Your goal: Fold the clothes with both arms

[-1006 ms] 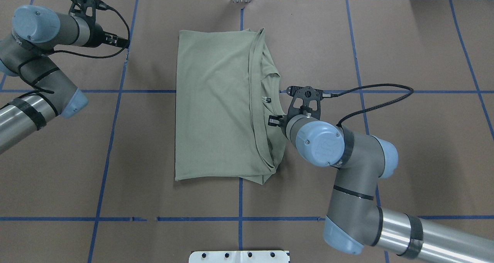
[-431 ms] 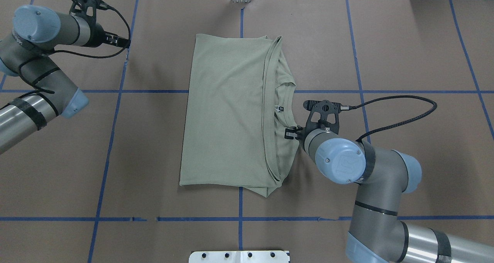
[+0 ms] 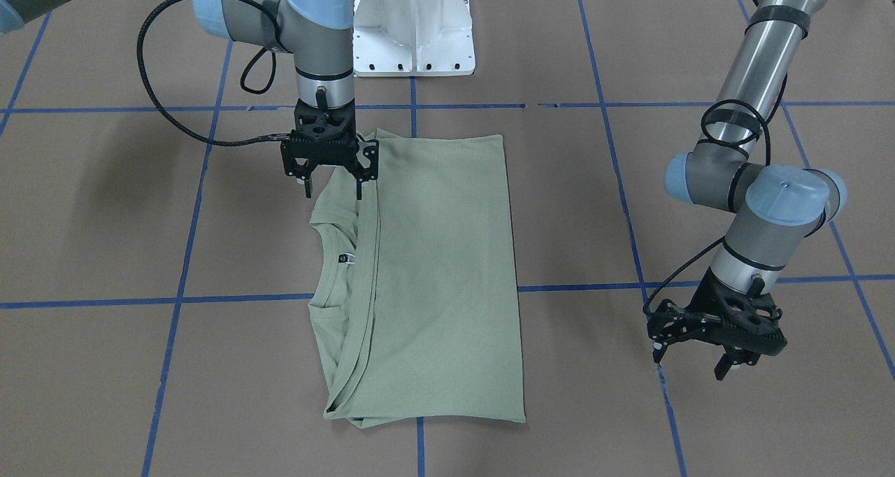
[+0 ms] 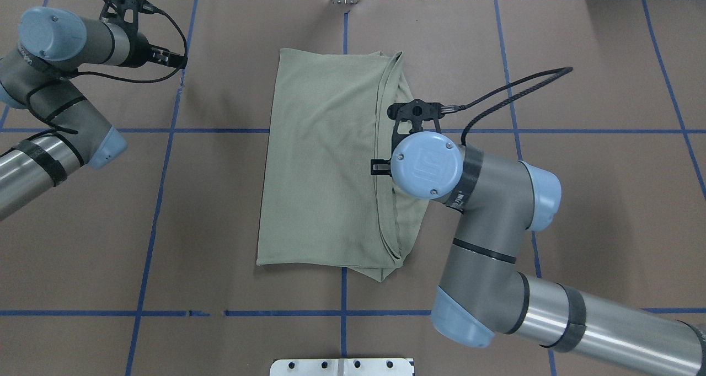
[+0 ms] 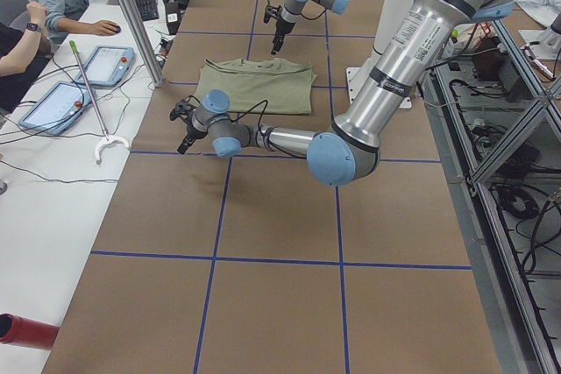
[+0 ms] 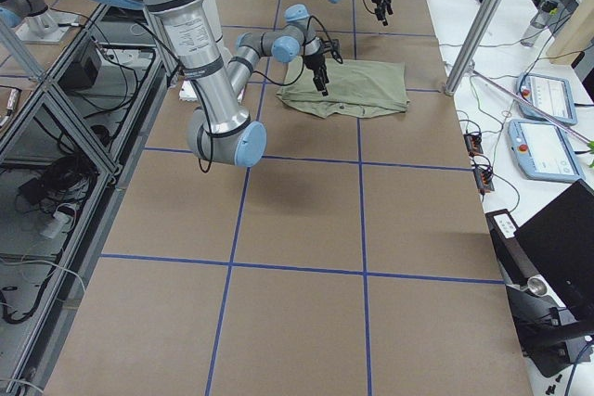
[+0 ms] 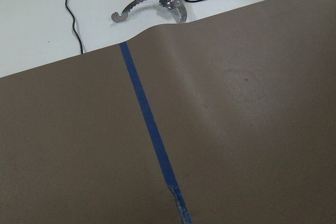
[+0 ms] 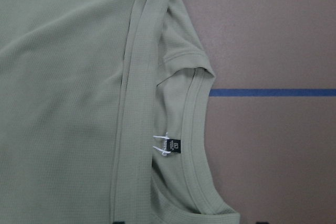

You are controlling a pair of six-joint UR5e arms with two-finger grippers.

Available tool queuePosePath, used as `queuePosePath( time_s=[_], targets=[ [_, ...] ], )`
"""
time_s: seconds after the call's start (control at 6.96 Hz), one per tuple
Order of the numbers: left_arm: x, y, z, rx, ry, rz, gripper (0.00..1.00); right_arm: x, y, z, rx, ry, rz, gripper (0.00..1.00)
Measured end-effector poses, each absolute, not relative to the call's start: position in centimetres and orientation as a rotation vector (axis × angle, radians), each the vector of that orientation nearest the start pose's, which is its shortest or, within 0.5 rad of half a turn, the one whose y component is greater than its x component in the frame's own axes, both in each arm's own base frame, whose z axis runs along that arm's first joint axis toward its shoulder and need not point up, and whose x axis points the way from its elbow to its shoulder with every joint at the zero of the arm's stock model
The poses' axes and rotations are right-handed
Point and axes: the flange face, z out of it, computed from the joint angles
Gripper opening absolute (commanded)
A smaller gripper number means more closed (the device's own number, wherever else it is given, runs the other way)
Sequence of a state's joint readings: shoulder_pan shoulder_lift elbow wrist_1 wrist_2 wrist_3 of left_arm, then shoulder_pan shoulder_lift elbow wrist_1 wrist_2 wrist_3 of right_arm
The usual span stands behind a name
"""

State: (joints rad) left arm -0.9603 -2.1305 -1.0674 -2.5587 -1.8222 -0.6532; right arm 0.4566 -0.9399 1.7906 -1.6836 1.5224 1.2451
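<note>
Brown and paper-covered, the worktop (image 4: 618, 210) is marked into squares by blue tape lines (image 4: 276, 313). At its middle lies the pale sage-green knit shirt (image 4: 325, 161), folded into a long flat rectangle. Its round neckline and small black neck label (image 8: 174, 145) show along the edge on the robot's right. Above that neckline side hangs the right gripper (image 3: 333, 183), its fingers spread and holding nothing. Well apart on the other side, the left gripper (image 3: 691, 361) hovers over bare worktop, its fingers likewise apart and empty.
</note>
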Motion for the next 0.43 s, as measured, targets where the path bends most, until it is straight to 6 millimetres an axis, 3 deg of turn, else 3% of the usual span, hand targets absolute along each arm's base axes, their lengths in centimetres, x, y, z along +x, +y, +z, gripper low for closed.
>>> queuePosePath(
  time_s=[0.14,0.43],
  targets=[
    [34.2,-67.7,46.3,0.703,0.797,0.094,1.0,-54.0,-40.7,21.0,0.277,-0.654,0.056,1.0],
    [34.3,-67.6,46.4,0.702,0.797,0.096,1.0,-57.0,-37.6,21.5,0.245,-0.632,-0.131,1.0]
  ],
)
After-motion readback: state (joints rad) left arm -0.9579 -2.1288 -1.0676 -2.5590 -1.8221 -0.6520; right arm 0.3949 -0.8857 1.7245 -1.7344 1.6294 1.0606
